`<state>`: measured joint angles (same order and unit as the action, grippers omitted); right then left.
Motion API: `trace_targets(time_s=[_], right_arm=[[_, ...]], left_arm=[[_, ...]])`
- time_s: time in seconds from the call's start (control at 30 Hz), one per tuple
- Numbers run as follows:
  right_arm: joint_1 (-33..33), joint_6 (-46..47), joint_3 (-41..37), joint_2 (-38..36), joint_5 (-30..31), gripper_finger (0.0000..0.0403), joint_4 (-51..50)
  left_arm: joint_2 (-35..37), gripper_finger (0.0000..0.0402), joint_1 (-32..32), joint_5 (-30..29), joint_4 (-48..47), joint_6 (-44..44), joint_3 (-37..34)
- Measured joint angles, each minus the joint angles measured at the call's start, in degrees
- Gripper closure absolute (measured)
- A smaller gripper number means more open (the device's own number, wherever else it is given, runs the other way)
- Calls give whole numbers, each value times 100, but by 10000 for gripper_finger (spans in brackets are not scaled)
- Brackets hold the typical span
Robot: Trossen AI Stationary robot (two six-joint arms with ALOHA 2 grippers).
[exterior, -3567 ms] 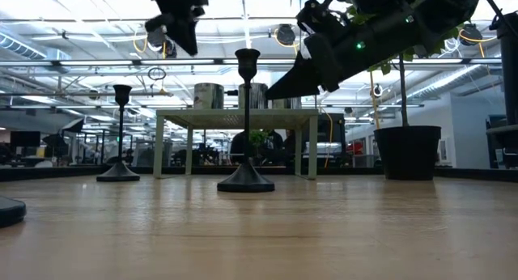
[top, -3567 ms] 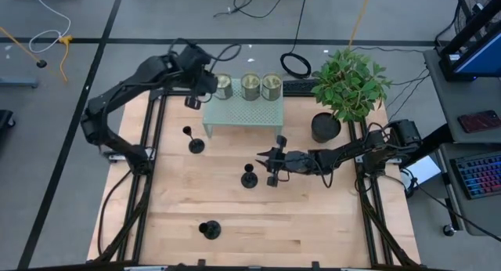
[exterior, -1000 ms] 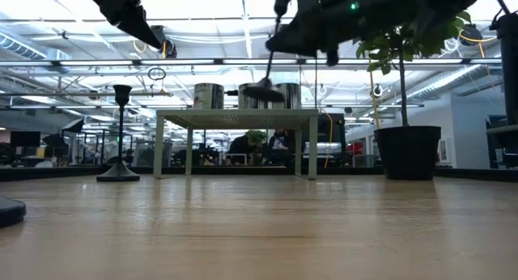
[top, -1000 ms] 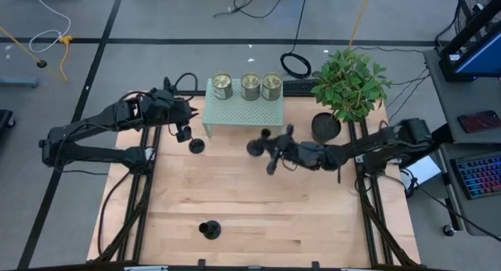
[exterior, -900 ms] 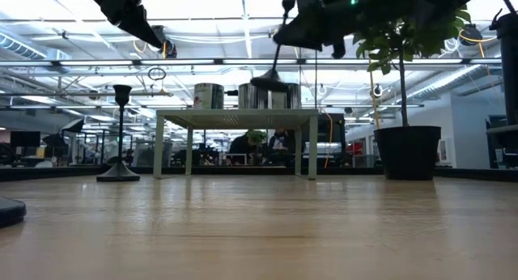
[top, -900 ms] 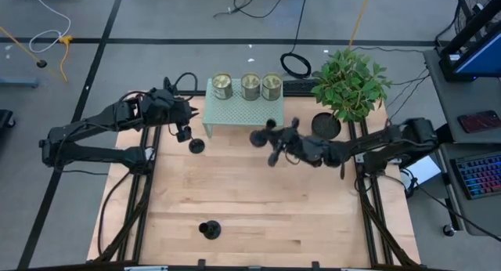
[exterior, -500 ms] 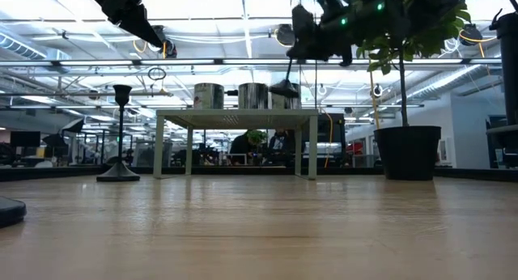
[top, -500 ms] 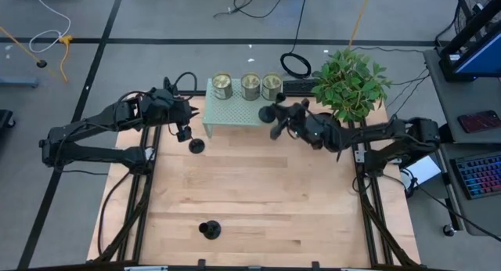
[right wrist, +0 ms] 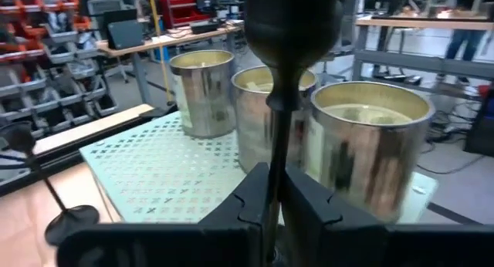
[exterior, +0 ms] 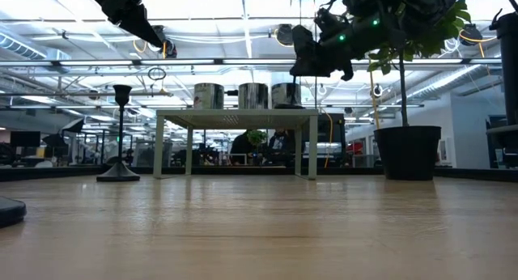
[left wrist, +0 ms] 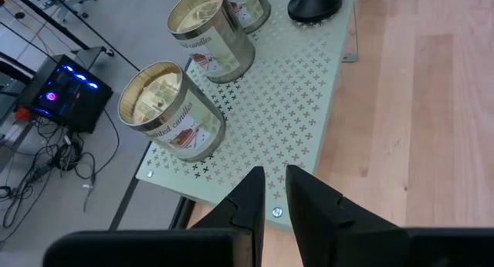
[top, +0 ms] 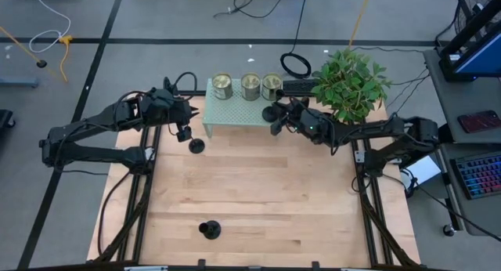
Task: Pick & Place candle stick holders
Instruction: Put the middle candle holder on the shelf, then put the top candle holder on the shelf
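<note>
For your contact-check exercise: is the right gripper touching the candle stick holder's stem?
Touching. The right wrist view shows the right gripper shut on the candle stick holder, both fingers pressed against its thin stem.

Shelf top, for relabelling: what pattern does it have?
Pale green shelf top, perforated with small cross-shaped holes; clearest in the left wrist view.

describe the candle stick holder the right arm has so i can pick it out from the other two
Find the pale green perforated shelf with three cans. At its plant-side corner, the right gripper is shut on the stem of a black candle stick holder. The other two stand free on the wooden table.
</note>
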<state>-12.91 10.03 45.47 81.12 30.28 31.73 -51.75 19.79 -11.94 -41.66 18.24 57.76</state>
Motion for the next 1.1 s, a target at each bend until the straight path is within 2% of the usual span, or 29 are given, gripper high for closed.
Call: trace_targets(time_s=[0.33, 0.83, 1.1], right_arm=[[-129, -318, 4, 325, -63, 369, 105], [18, -370, -4, 313, -39, 261, 87], [229, -586, 1, -22, 0, 239, -379]], left_arm=[[0, 341, 0, 2, -1, -2, 0], [23, 341, -68, 7, -28, -376, 0], [452, 341, -388, -7, -217, -438, 4]])
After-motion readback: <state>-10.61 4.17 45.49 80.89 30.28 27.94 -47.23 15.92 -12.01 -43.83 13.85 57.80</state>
